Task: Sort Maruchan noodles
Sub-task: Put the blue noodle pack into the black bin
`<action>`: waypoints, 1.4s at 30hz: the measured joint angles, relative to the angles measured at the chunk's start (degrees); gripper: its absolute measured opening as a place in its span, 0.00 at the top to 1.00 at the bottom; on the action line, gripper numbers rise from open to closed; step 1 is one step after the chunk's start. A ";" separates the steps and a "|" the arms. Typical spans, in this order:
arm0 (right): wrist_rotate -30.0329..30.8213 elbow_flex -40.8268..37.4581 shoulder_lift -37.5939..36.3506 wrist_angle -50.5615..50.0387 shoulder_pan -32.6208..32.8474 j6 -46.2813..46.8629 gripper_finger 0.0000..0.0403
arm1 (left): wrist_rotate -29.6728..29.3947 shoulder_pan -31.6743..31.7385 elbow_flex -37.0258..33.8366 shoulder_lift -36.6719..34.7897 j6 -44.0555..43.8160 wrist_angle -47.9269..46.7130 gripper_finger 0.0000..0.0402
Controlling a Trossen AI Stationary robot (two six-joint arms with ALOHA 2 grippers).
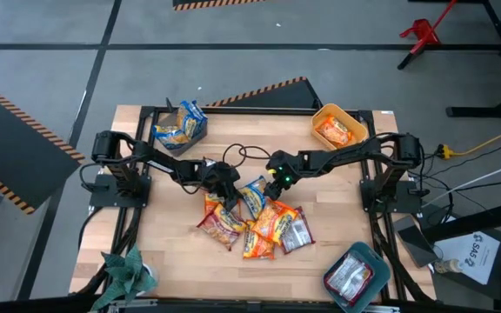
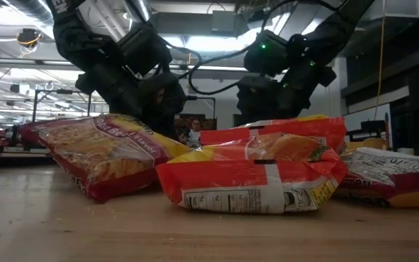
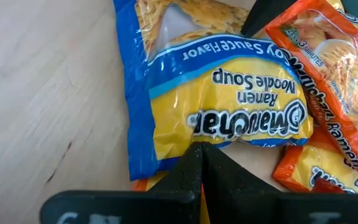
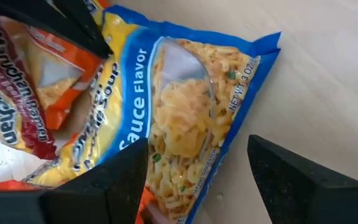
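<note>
The wooden desk (image 1: 163,235) carries a loose heap of Maruchan noodles (image 1: 255,224) near its middle, orange-and-yellow, red-edged and silver-grey packets overlapping one another. Three bins stand toward its corners: a grey bin (image 1: 181,126) at the far left with blue-and-yellow packets in it, a yellow bin (image 1: 335,129) at the far right with an orange packet, and a teal bin (image 1: 355,276) at the near right with a silver-grey packet.

Both arms reach in toward the far edge of the heap. The right tool (image 4: 197,171) hangs with its fingers spread wide, straddling one end of the blue-and-yellow packet (image 4: 185,124); the packet lies flat on the wood between and beyond the fingers, and whether either finger touches it cannot be told. The left tool (image 3: 202,155) has its fingers brought together to a point, with nothing seen between them; the tip sits right at the edge of the same blue-and-yellow packet, at its opposite end. Orange packets (image 3: 328,93) lie just beside that packet and partly overlap it.

In the low view an orange packet (image 2: 257,175) lies nearest, a red-edged one (image 2: 100,153) beside it.
</note>
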 joint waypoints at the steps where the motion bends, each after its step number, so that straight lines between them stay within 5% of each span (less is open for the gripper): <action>1: 0.10 0.00 0.00 -0.20 0.00 0.12 0.36 | -0.17 0.00 0.00 0.00 -0.07 -0.03 1.00; 15: -9.11 0.07 5.54 8.94 -0.31 2.95 0.39 | -0.50 0.17 -0.15 0.00 -0.32 -0.31 1.00; 25: -9.36 0.02 4.27 9.62 -1.47 3.84 0.87 | -0.27 1.08 -0.37 -3.35 -1.43 -2.13 1.00; 28: -8.92 0.15 4.25 10.46 -1.47 4.57 0.97 | -0.34 2.38 -0.37 -6.93 -1.59 -4.75 1.00; 42: -2.11 15.07 4.26 9.53 -1.87 0.77 0.99 | -1.25 8.68 -0.22 -32.99 -5.93 -22.00 1.00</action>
